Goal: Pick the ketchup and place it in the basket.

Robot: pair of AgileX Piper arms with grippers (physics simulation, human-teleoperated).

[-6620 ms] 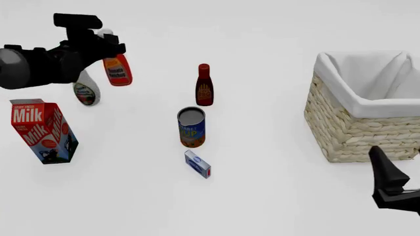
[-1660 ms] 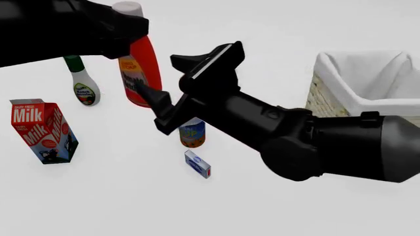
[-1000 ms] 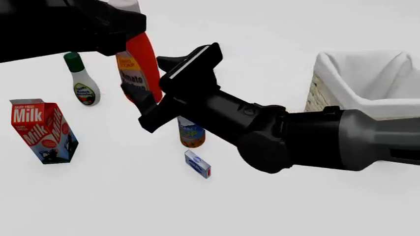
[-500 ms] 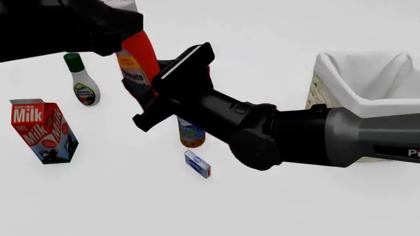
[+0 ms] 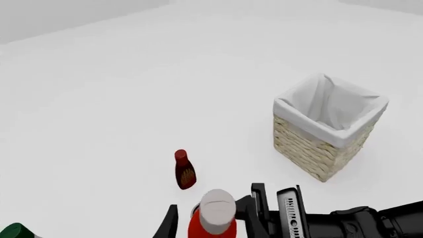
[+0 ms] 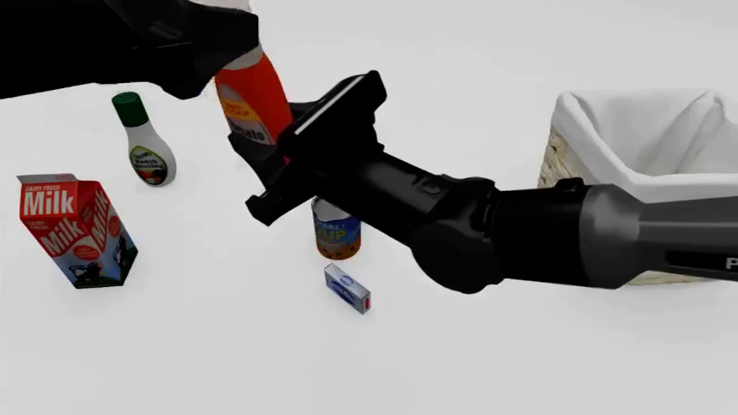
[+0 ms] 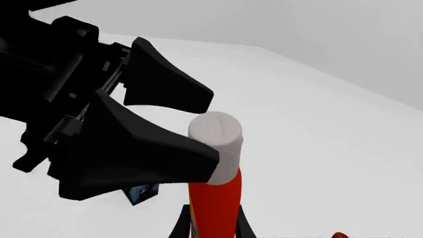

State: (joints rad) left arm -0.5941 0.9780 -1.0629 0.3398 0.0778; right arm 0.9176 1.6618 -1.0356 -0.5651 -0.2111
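Orange-red ketchup (image 6: 256,97) stands near-upright, cap up, pinched by both left claw (image 7: 168,126) and right claw (image 6: 268,143).

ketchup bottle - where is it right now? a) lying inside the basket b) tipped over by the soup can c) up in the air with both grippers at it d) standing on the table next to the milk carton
c: the ketchup is off the table, the left gripper at its cap and the right gripper around its body, well short of the basket.
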